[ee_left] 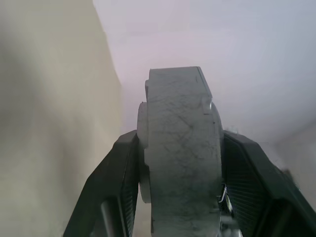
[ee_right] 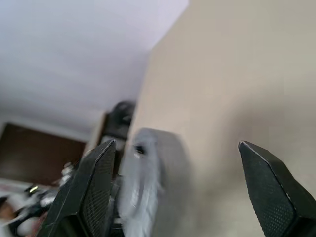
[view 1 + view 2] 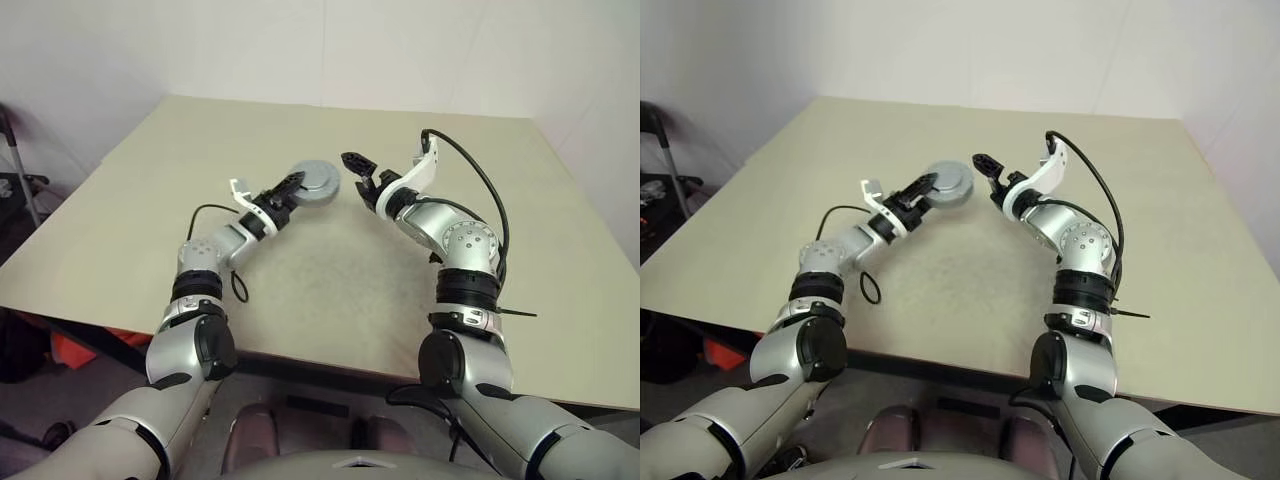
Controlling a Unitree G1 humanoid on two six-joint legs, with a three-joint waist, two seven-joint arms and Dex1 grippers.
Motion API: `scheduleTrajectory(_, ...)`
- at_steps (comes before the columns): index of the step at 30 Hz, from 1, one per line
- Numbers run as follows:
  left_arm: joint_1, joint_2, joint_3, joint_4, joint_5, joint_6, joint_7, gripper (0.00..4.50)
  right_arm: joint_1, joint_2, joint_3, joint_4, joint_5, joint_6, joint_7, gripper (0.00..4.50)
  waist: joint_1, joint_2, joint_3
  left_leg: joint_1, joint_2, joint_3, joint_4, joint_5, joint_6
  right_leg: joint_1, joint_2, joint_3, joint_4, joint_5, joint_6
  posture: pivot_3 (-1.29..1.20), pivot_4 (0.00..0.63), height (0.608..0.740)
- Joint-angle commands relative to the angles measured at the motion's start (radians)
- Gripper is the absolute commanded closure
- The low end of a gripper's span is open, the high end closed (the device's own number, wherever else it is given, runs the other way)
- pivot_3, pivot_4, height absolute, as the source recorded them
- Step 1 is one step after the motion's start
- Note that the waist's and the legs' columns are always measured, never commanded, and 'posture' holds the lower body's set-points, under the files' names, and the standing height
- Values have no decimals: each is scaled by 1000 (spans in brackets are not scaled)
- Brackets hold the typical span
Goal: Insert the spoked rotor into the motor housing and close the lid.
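Motor housing [image 3: 317, 183]: squat round grey metal drum, closed flat face showing; held above the beige rectangular tabletop [image 3: 330, 280], over its middle, nearer the far edge than the near one; lies roughly flat with its flat face turned up, so the short axis runs near upright and the broad disc is roughly level; in the left wrist view the rim [image 1: 182, 158] is a wide scuffed grey band with a small raised step at one side; no brand, label or legible writing on any visible face.

Left gripper [image 3: 291, 188]: two black fingers clamped on the housing's two flat faces, one finger [image 1: 116, 187] to each side of the rim; points toward the far edge and to the right.

Right gripper [image 3: 360, 172]: black fingers [image 2: 91, 190] spread wide, nothing between them; just beside the housing on its right, apart from it; points toward the left gripper.
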Motion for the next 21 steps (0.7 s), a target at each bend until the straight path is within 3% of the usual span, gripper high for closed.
scheduleTrajectory(1, -19, 71, 57, -5, -3, -129, 16, 2407, 1, -10, 5, -18, -2, -18, 18, 37, -2, 0, 0, 0, 0, 0, 0, 0, 0, 0, 0, 0, 0, 0, 0, 0, 0, 740)
scheduleTrajectory(8, -38, 131, 79, 138, 51, -252, 152, 2407, 3, -10, 5, -19, 5, -19, 16, 37, 12, 0, 0, -2, 0, -1, 0, 0, 0, 0, 0, 0, 0, -1, 1, 0, 0, 740)
scheduleTrajectory(19, -66, 154, 102, 254, 102, -382, 222, 2407, -6, -8, 20, 6, -1, -14, 22, 37, 22, -2, 1, -1, 0, -1, 3, 1, -1, 1, -1, 0, 2, 0, 2, 0, 0, 740)
scheduleTrajectory(21, -64, 165, 102, 263, 114, -413, 238, 1657, -7, -11, 20, 13, -1, -12, 23, 0, 19, -2, 1, 0, 0, -1, 3, 1, -1, 2, -1, 0, 2, 0, 2, 0, 0, 740)
